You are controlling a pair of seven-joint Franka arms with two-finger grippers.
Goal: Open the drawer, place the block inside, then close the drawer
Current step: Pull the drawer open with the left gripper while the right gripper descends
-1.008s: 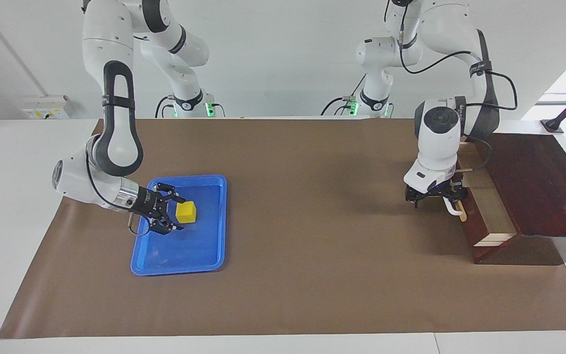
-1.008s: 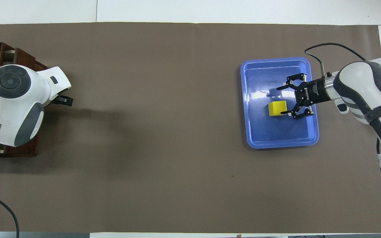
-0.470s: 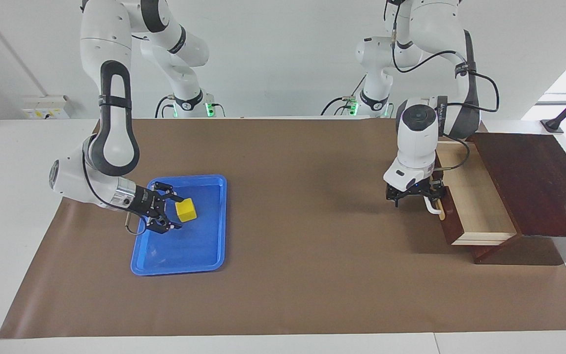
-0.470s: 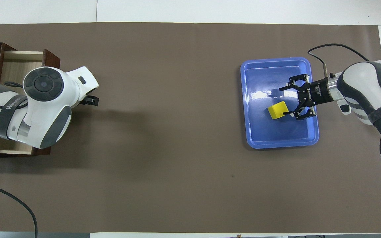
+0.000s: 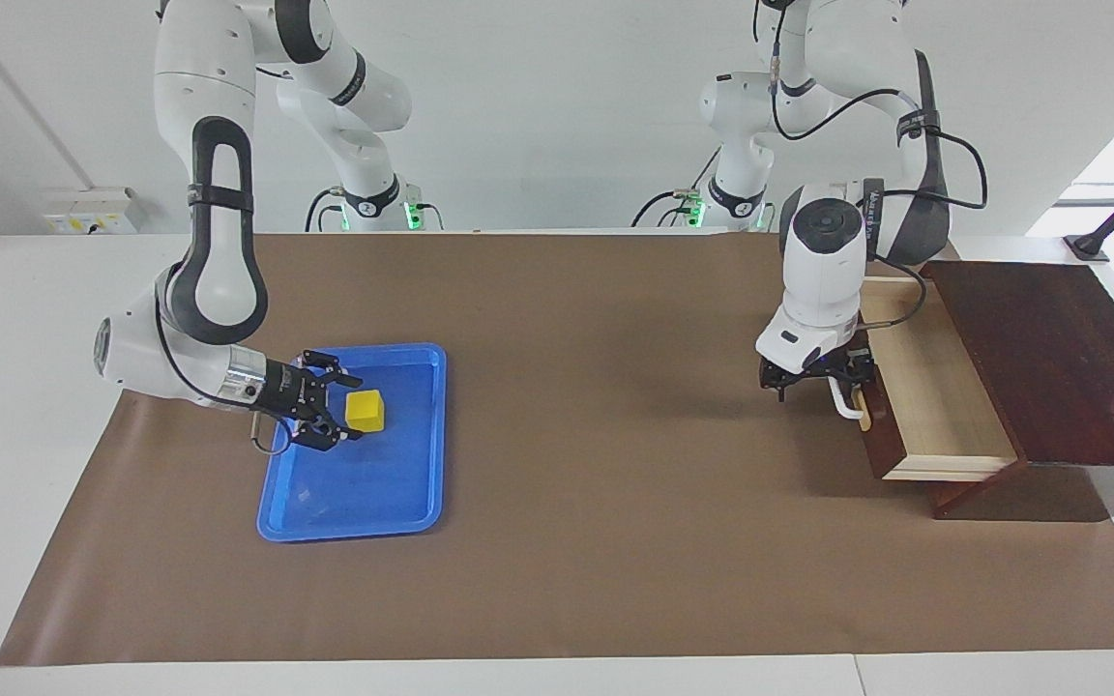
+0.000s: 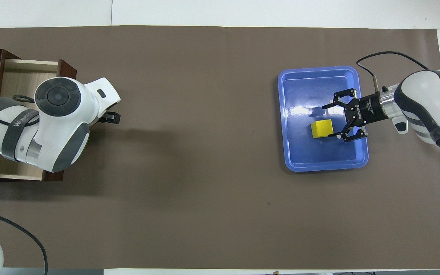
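Sitting in the flat blue tray is the block (a smooth little cube), beside the right gripper, whose fingers are spread wide. The drawer is pulled out, pale wood inside. The left gripper is at its white handle; I cannot tell its fingers.

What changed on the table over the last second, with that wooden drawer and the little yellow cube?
The left gripper, at the white handle, drew the drawer out of its wooden box toward the table's middle, baring its light wood inside. The right gripper, open, nudged the yellow cube, which turned slightly and ended a little nearer the robots, ungrasped. The blue tray stayed put.
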